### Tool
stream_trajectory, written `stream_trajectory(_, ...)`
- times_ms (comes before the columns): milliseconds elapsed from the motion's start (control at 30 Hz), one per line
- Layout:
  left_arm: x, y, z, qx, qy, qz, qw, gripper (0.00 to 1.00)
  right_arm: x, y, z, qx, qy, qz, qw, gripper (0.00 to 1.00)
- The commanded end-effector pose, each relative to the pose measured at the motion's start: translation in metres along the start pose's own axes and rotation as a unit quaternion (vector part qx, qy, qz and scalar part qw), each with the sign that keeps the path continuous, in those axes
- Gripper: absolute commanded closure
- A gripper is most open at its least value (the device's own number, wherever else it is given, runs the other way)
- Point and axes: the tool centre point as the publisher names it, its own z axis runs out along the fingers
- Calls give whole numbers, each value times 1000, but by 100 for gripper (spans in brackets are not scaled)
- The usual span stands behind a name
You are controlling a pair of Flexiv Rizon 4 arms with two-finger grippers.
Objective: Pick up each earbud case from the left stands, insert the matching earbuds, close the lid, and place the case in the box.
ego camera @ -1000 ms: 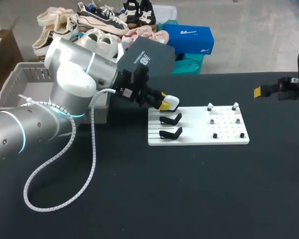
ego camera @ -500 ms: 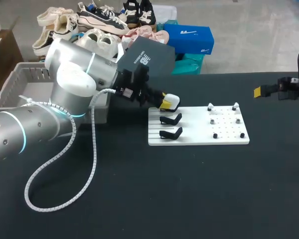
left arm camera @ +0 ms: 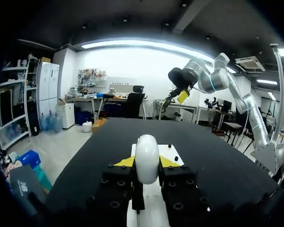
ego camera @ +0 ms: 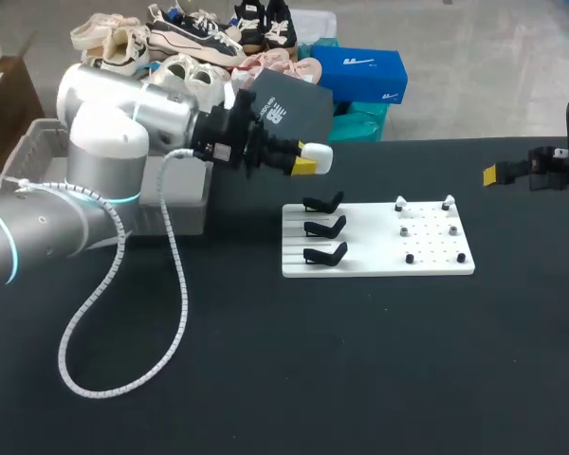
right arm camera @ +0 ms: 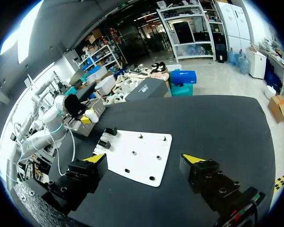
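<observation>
Lifting case point(ego camera: 320, 157) off top stand point(ego camera: 323, 202): left claw point(ego camera: 306, 163) clamped on it, now up and left of board point(ego camera: 427, 258). Right claw point(right arm camera: 145, 159) open, far right. Earbuds point(ego camera: 399, 203) likely next.

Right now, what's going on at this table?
The left gripper is shut on a white rounded earbud case, held in the air clear of the flat white board. The board's three black stands sit empty. The right gripper hangs open at the table's right side, holding nothing.
</observation>
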Motion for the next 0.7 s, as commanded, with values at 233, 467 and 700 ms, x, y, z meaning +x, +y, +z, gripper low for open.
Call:
stream_trajectory(233, -43, -90, 0, -35, -52, 42, 997, 100, 0, -2, 1, -4, 1, -1, 1000, 0)
stream_trajectory(467, -47, -111, 13, -67, -72, 42, 994, 100, 0, -2, 1, -4, 1, -1, 1000, 0)
stream_trajectory(700, -48, -123, 25, -89, -80, 21, 993, 100, 0, -2, 1, -4, 1, -1, 1000, 0)
